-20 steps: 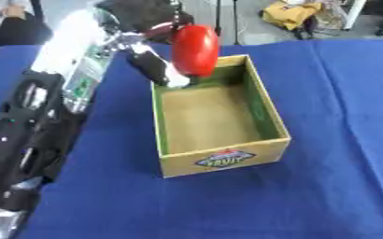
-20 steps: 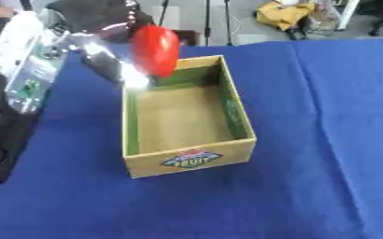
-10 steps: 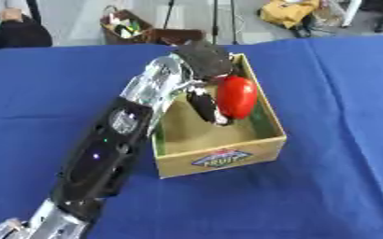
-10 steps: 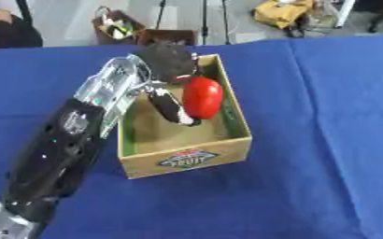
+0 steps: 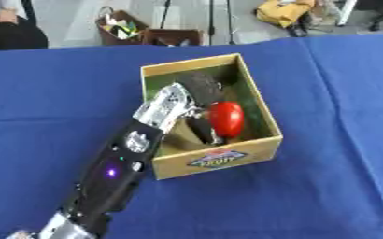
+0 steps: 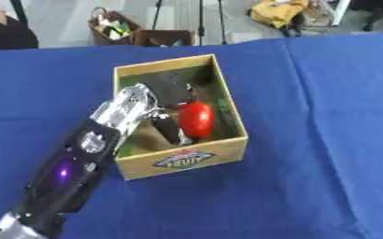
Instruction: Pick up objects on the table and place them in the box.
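Forearm of the left arm slanted up from below the box [image 5: 219,161] and over its near-left wall. The left hand [image 5: 201,88] reached down inside the box, fingers [image 5: 204,132] opening round a red object [image 5: 226,119] resting on the box floor. Finger detail was blurred. The table [image 5: 334,140] surrounded the box.

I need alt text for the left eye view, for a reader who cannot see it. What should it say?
The left robot hand releases a red, tomato-like object down inside an open cardboard fruit box. The box stands on a table with a blue cloth, and the black and silver arm reaches in from the lower left.
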You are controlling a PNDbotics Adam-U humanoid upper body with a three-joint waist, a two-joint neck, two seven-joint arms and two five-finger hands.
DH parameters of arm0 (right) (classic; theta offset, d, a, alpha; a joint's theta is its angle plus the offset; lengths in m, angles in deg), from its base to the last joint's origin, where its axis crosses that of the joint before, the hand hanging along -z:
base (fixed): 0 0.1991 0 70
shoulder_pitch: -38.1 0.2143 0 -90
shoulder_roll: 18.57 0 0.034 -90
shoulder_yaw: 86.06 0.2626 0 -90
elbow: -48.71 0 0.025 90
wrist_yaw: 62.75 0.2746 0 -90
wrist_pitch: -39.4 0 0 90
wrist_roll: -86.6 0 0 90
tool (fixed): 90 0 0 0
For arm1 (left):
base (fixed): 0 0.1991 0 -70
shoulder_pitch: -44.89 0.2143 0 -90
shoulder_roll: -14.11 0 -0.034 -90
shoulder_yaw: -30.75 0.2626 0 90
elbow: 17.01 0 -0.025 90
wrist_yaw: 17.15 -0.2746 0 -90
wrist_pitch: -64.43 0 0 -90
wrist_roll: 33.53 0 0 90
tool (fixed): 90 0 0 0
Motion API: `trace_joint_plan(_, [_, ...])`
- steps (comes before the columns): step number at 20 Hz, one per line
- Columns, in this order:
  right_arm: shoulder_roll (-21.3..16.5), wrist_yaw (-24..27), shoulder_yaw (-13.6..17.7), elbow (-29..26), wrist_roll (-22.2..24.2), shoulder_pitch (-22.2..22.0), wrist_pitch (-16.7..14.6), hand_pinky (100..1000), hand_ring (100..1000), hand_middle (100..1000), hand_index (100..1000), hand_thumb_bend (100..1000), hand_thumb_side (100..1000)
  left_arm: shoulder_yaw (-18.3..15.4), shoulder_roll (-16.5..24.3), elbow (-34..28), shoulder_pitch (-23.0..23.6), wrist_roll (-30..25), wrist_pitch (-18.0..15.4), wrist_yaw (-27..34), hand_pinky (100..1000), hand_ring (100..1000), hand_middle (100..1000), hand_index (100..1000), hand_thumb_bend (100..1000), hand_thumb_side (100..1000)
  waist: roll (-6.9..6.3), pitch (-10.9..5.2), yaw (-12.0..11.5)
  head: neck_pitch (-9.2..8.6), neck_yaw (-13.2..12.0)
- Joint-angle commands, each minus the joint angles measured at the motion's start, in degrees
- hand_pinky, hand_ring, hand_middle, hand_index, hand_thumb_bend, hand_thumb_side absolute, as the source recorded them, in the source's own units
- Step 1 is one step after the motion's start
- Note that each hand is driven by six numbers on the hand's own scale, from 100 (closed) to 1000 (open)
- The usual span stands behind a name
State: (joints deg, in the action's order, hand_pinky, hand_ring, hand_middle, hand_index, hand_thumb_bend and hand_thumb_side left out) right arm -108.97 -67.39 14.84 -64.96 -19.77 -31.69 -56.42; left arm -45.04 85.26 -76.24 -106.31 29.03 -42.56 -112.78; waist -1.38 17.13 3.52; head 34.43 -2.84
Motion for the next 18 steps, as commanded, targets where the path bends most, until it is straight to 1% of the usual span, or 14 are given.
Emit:
trace_joint_plan(1, [-0.58,0.18,0.3,-0.92,0.12,0.55,-0.1,698,710,626,754,100,816,-0.76,0.04,-1.19,-0.7,-1.28,0.68,0.26,670,836,871,1000,382,1000,0.17,-1.02,-0.01,-0.58,0.27])
trace_joint_plan(2, [-0.56,0.16,0.31,-0.92,0.12,0.52,-0.09,698,710,626,754,100,816,-0.83,0.09,-1.66,-0.66,-1.72,1.05,0.34,693,851,890,1000,440,1000,0.17,-1.02,-0.01,-0.58,0.3])
trace_joint_plan(3, [-0.55,0.15,0.32,-0.92,0.12,0.5,-0.08,698,710,626,753,100,815,-1.01,0.2,-2.36,-0.68,-1.87,1.73,0.27,714,867,911,1000,707,1000,0.18,-1.02,-0.01,-0.57,0.31])
trace_joint_plan(5, [-0.55,0.14,0.33,-0.92,0.1,0.46,-0.07,698,709,626,753,100,815,-1.52,0.46,-4.7,-0.61,-0.66,4.34,-0.46,694,864,918,1000,780,1000,0.2,-1.01,-0.03,-0.54,0.34])
trace_joint_plan(6, [-0.56,0.13,0.35,-0.92,0.08,0.44,-0.07,698,709,625,753,100,815,-1.81,0.57,-6.13,-0.48,0.58,5.78,-0.77,684,863,916,1000,775,1000,0.22,-1.0,-0.07,-0.53,0.37])
trace_joint_plan(8, [-0.58,0.11,0.41,-0.92,0.02,0.38,-0.05,698,709,625,753,100,814,-2.38,1.03,-9.28,-0.22,3.25,7.93,-1.01,648,845,897,1000,679,1000,0.24,-1.01,-0.2,-0.46,0.49])
trace_joint_plan(9, [-0.59,0.11,0.43,-0.92,0.0,0.37,-0.05,698,709,625,753,100,813,-2.62,1.31,-10.75,-0.05,4.42,8.57,-0.74,603,811,837,1000,518,1000,0.24,-1.02,-0.27,-0.44,0.56])
trace_joint_plan(10, [-0.61,0.09,0.48,-0.92,-0.04,0.33,-0.04,698,709,625,753,100,813,-2.93,1.73,-12.65,0.25,5.74,9.11,0.08,588,801,821,1000,466,1000,0.24,-1.03,-0.39,-0.43,0.67])
trace_joint_plan(11, [-0.63,0.07,0.54,-0.92,-0.1,0.28,-0.03,698,709,625,753,100,814,-3.43,2.22,-14.89,0.63,7.18,9.79,1.51,518,748,753,950,234,1000,0.24,-1.04,-0.54,-0.41,0.87])
trace_joint_plan(12, [-0.69,0.02,0.63,-0.92,-0.19,0.21,-0.03,698,709,625,753,100,814,-4.0,2.85,-17.57,1.2,8.81,10.62,3.71,462,707,711,917,129,984,0.24,-1.06,-0.74,-0.4,1.13])
trace_joint_plan(13, [-0.74,-0.04,0.74,-0.92,-0.29,0.13,-0.01,698,709,625,753,100,813,-4.62,3.55,-20.47,1.89,10.58,11.61,6.58,374,627,627,853,100,943,0.25,-1.07,-0.95,-0.38,1.4])
trace_joint_plan(15, [-0.86,-0.18,0.96,-0.92,-0.55,0.01,0.01,698,710,625,753,100,813,-5.94,5.31,-27.05,4.1,14.85,14.13,15.18,247,533,534,782,100,900,0.21,-1.06,-1.41,-0.39,2.02])
trace_joint_plan(17, [-0.97,-0.34,1.18,-0.92,-0.82,-0.12,0.03,698,710,625,753,100,813,-7.16,6.65,-32.51,7.0,17.9,15.94,26.47,177,484,484,747,100,882,0.21,-1.02,-1.87,-0.46,2.71])
trace_joint_plan(18, [-1.01,-0.43,1.3,-0.92,-0.97,-0.2,0.05,699,710,625,753,100,813,-8.01,7.1,-35.1,8.68,19.23,16.7,33.24,168,478,477,743,100,874,0.25,-0.98,-2.14,-0.47,3.09])
